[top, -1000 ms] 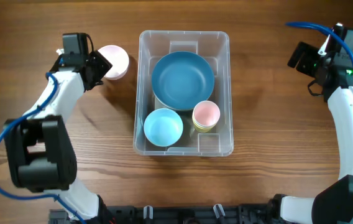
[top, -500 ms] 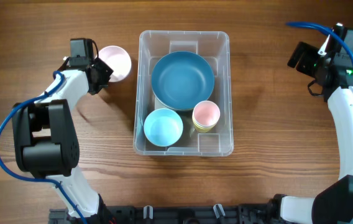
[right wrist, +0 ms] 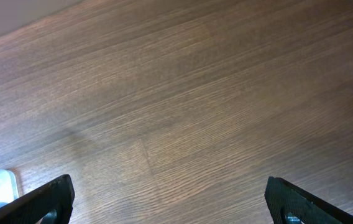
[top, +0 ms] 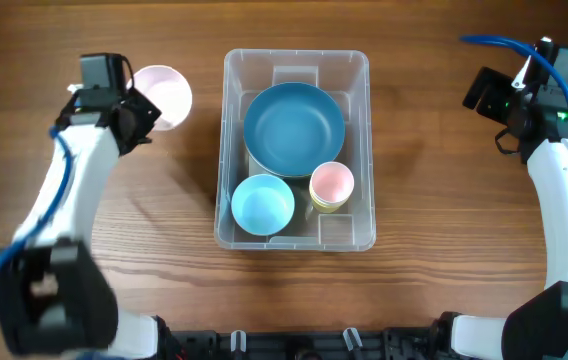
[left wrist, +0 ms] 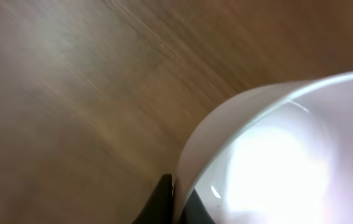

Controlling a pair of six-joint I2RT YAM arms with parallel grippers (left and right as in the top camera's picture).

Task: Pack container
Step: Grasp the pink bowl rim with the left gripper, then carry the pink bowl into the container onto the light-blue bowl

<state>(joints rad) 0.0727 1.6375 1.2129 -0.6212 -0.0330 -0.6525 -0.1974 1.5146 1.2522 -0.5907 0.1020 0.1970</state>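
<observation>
Left jaws gripping a pale pink bowl [top: 164,93] left of the clear container [top: 297,53], right jaws wide open, well right of it.

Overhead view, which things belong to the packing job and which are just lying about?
Job: container, dark blue bowl, light blue bowl, pink cup, pale pink bowl in left gripper.
Just there: wooden table, open right gripper.

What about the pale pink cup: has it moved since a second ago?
Yes. The pale pink cup, in the left gripper, moved left, farther from the container.
</observation>
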